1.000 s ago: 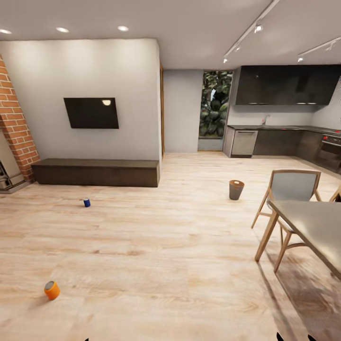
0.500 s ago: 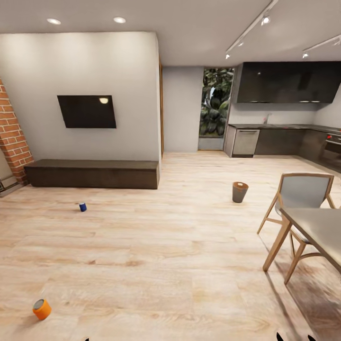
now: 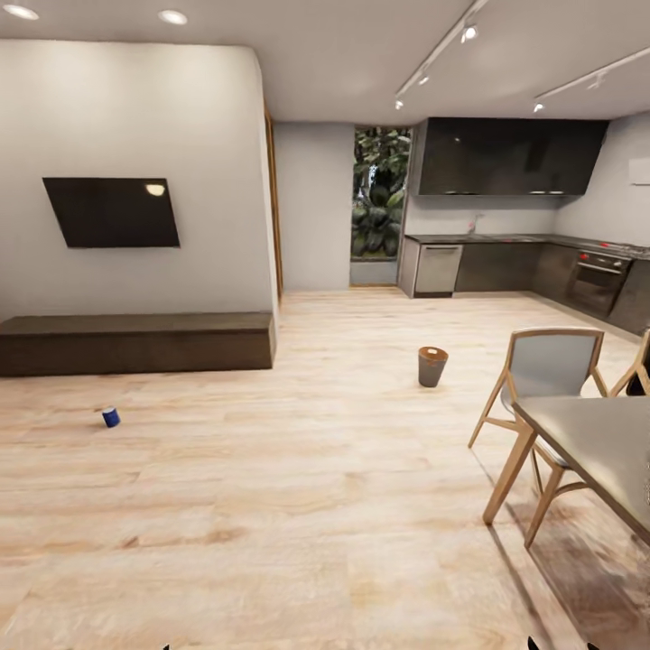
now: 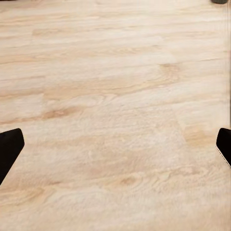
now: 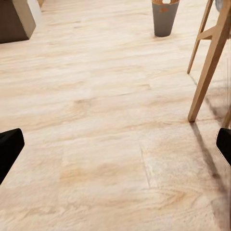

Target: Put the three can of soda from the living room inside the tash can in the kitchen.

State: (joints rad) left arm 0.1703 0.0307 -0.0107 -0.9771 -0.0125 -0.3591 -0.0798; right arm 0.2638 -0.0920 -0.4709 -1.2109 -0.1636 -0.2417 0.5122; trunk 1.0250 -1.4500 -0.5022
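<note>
Dark blue small cylindrical soda can (image 3: pixel 110 416) stands upright on the light wood plank floor (image 3: pixel 298 506), well apart from both sets of fingers and far ahead of the left ones, near the long dark low bench (image 3: pixel 135 342) under the black wall TV (image 3: pixel 113 212). Round tapered grey bin (image 3: pixel 432 366) sits on the floor ahead toward the dark-cabinet kitchen (image 3: pixel 506 217), well ahead of the right gripper (image 5: pixel 115 144) and past the grey-topped wooden-legged table (image 3: pixel 596 442) and chair (image 3: pixel 546 366). Left gripper (image 4: pixel 115 144): fingers spread wide, bare floor between them. Right fingers likewise wide apart, nothing held. Judgement: can is light, rigid, thin-walled, smooth so likely slippery; round, so it rolls if tipped. Take it mid-height across the diameter, moderate squeeze, fingers coming in low over the floor
</note>
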